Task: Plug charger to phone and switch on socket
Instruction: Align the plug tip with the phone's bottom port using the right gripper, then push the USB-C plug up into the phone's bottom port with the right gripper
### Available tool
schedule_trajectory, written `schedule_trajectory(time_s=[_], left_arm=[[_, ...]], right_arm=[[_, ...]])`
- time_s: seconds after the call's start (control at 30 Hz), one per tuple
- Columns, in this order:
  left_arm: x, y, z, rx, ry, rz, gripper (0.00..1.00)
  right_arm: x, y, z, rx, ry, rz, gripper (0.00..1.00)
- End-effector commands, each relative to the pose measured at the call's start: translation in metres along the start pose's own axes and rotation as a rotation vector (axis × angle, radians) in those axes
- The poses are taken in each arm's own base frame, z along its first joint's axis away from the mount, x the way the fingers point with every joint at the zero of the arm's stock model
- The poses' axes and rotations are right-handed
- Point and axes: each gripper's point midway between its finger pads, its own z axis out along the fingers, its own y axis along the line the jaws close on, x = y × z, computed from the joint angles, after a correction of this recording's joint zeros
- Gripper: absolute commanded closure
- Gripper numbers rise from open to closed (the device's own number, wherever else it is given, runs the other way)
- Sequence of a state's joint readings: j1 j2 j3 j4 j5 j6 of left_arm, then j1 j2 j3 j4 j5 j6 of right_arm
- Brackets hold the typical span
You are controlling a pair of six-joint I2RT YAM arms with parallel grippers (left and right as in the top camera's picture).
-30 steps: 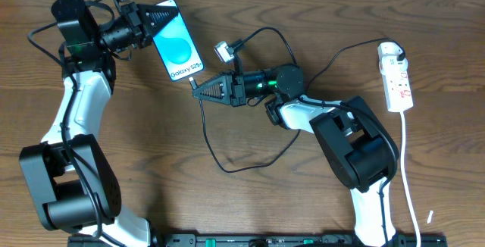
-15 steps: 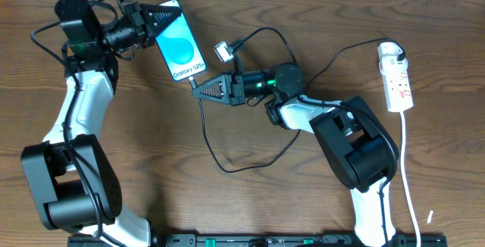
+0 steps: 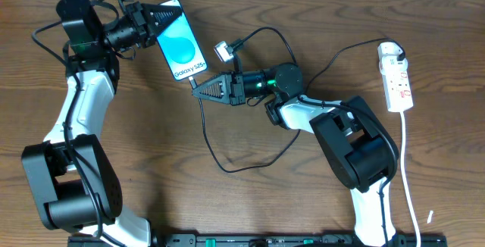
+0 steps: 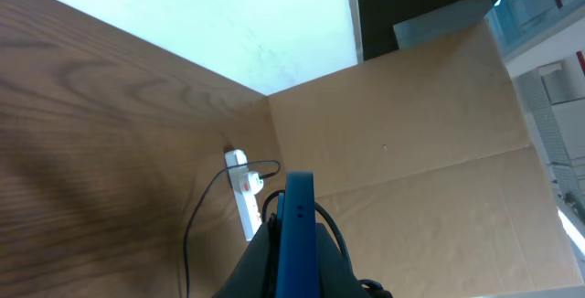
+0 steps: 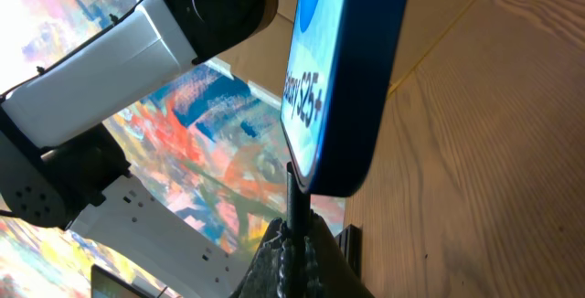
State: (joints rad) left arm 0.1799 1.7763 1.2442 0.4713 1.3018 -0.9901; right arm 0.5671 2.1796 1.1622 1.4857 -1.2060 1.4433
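Charger (image 5: 292,196) tip at phone (image 5: 355,79) edge (right wrist view)

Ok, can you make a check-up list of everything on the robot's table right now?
Surface: brown wooden table, wood-grain top.
Job's things: phone held up, screen lit; charger tip at its bottom edge; socket flat at far right.
Clutter: one small white scrap, front right.
End effectors: left end effector shut on phone; right end effector shut on charger.
Cables: charger cable loops across table; white cord runs from socket toward front.
Surroundings: cardboard wall beyond table.
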Motion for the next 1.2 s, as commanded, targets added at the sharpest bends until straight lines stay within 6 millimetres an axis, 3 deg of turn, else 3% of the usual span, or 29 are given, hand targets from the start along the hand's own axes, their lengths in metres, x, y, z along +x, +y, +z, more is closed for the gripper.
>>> schedule_trajectory(time_s=[0.0,1.17], left_arm=[[-0.0064,-0.0191,-0.0055,0.012,-0.015,0.061,0.93],[0.0024,-0.0235,-0.0058,0.040,0.036,0.079,0.93]], right_arm=[[-0.0042,0.0011,0.0020,-0.005,-0.009,-0.012,0.99],[-0.0055,0.0010,0.0020,-0.004,-0.017,-0.012,0.99]])
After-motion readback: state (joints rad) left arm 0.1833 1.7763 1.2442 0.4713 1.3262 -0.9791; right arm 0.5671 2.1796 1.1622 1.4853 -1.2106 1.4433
